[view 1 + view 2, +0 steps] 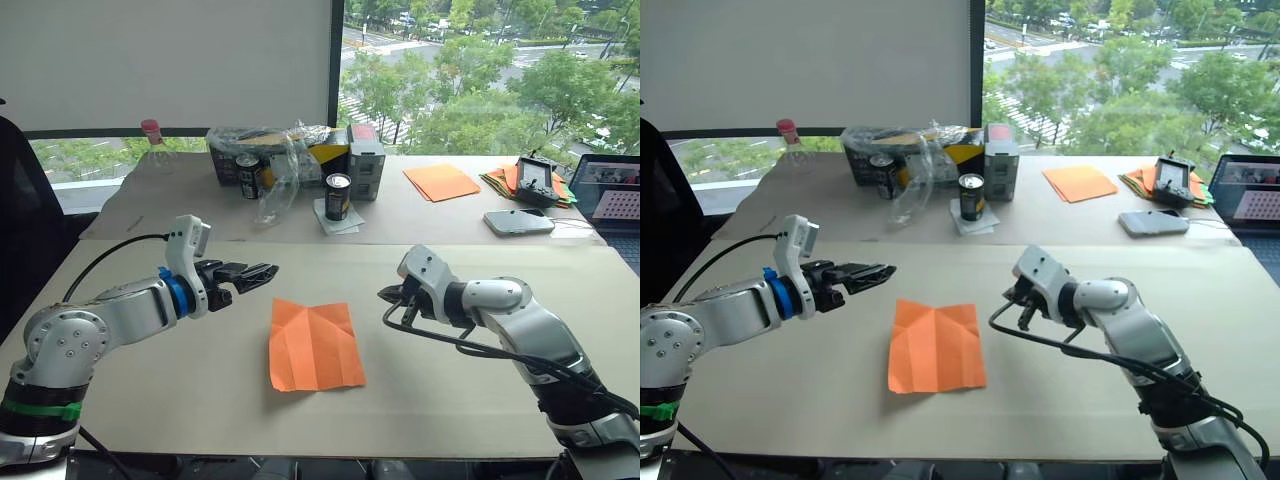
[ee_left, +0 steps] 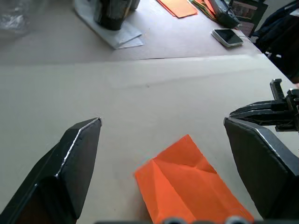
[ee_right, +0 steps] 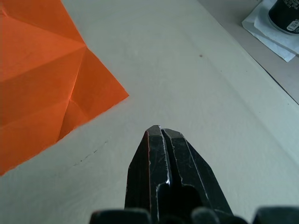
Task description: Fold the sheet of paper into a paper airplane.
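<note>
So the sheet of paper point(image 1: 314, 345) is lying flat on the table point(image 1: 480, 380) between the two arms, creased but basically still a square, and nothing's touching it. The left gripper point(image 1: 258, 273) hovers near its upper left corner with jaws spread wide; the right gripper point(image 1: 390, 293) hangs off the right edge, jaws pressed together. I'd pin one side with the closed right tip, then slide a left finger under a corner and fold along an existing crease. Thin paper skates easily.

The left gripper point(image 1: 262, 273) hovers with fingers spread wide. The right gripper point(image 1: 386, 293) hovers too, its fingers apparently pressed together.
</note>
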`<act>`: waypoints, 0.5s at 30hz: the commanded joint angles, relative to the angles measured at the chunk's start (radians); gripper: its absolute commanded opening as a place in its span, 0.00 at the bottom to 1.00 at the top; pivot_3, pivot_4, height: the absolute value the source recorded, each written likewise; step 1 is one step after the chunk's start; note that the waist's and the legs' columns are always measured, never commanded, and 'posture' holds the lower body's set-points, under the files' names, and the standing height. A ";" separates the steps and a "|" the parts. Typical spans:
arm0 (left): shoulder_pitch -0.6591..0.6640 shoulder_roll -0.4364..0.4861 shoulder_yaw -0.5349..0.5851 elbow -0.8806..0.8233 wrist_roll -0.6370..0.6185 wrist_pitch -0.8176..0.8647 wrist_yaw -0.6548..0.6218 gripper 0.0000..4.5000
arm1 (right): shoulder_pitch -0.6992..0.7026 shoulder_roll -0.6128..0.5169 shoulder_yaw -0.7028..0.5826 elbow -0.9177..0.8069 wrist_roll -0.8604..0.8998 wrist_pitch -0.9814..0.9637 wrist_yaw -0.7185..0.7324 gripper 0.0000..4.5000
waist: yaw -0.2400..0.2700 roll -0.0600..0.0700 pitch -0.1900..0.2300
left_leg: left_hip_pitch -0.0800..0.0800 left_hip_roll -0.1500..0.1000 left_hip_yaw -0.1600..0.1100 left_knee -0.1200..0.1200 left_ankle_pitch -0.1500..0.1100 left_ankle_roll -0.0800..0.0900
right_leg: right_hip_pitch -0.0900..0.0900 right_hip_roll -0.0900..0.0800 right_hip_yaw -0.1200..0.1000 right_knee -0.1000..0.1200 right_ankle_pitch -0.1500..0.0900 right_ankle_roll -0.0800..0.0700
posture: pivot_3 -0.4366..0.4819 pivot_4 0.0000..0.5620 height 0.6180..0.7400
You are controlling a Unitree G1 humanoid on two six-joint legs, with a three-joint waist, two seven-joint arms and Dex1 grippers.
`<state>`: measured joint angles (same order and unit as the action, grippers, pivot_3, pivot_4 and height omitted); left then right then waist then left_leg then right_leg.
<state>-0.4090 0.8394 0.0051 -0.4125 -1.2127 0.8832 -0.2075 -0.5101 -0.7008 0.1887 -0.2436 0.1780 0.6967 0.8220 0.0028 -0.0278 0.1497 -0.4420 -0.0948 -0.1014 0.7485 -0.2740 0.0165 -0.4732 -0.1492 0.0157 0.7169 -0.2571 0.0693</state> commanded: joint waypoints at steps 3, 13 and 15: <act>-0.014 -0.041 -0.177 0.008 0.293 -0.092 -0.214 1.00 | 0.012 -0.024 -0.074 -0.069 0.020 -0.001 -0.008 0.00 | 0.000 0.000 0.000 | 0.000 0.000 0.000 0.000 -0.003 0.005 | 0.000 0.000 -0.001 0.000 0.000 0.000 | 0.48 0.27 0.43; 0.041 -0.045 -0.324 0.058 0.637 -0.247 -0.462 0.50 | 0.053 -0.034 -0.106 -0.145 0.032 0.050 -0.036 0.00 | -0.006 0.000 0.000 | 0.000 0.001 -0.001 0.000 -0.003 0.005 | 0.000 0.001 -0.001 0.000 0.000 0.000 | 0.48 0.27 0.43; 0.060 -0.052 -0.342 0.066 0.702 -0.290 -0.478 0.35 | 0.049 -0.023 -0.106 -0.154 0.044 0.065 -0.044 0.00 | -0.005 0.000 0.000 | 0.000 0.001 -0.001 0.000 -0.003 0.005 | 0.000 0.001 -0.002 0.000 0.000 0.000 | 0.48 0.27 0.43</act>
<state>-0.3494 0.7878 -0.3358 -0.3364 -0.5635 0.6442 -0.6620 -0.4499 -0.7239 0.1164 -0.3586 0.2061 0.7502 0.7891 -0.0026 -0.0280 0.1498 -0.4419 -0.0943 -0.1024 0.7484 -0.2769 0.0218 -0.4733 -0.1486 0.0142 0.7169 -0.2571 0.0694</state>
